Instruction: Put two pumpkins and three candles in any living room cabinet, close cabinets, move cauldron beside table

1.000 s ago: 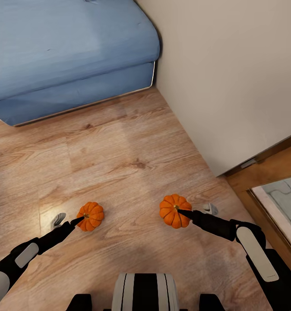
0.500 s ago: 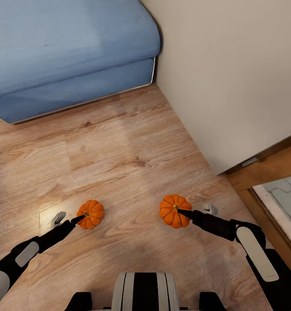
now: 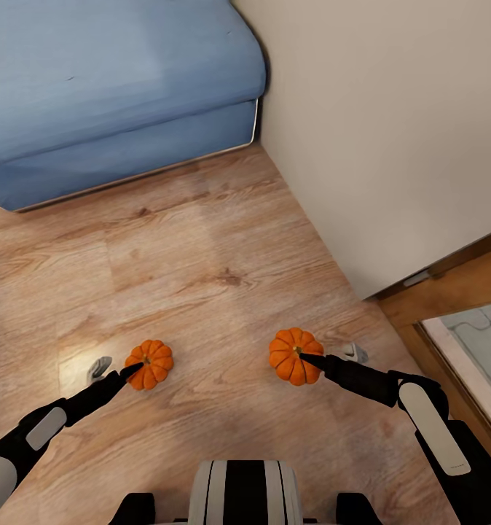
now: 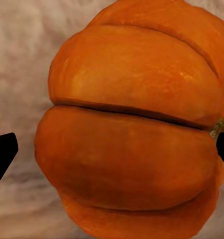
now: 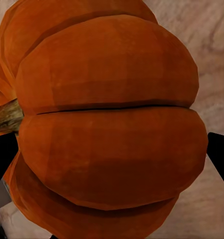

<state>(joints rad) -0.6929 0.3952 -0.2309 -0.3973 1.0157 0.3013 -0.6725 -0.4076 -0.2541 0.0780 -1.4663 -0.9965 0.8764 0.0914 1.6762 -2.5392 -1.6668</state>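
- Grippers first: our left gripper (image 3: 118, 368) is open around the left pumpkin (image 3: 150, 364); one dark finger lies across its top at the stem, the pale finger shows on its outer side.
- From the left wrist, the pumpkin (image 4: 137, 129) sits between two black fingertips (image 4: 2, 154), one at each side, stem off to one edge.
- Our right gripper (image 3: 329, 357) is clamped on the right pumpkin (image 3: 295, 355), dark finger over the stem, pale finger peeking out beyond it on the wall side.
- From the right wrist, that pumpkin (image 5: 107, 124) bulges between black fingertips (image 5: 219, 157), brown stem to one side.
- The left pumpkin is resting on the floor (image 3: 224, 240); the right one reads as carried low.
- Outward: bare wood floor ahead, a blue sofa (image 3: 114, 80) along its far edge, a plain pale wall (image 3: 391, 124) meeting the sofa's corner, and a doorway threshold (image 3: 449, 284) at the wall's near end.
- Progress, as we judge it: only the right pumpkin in hand, none stowed. Left to do: reach a cabinet, put both pumpkins inside, collect three candles, shut every cabinet, set the cauldron by a table.
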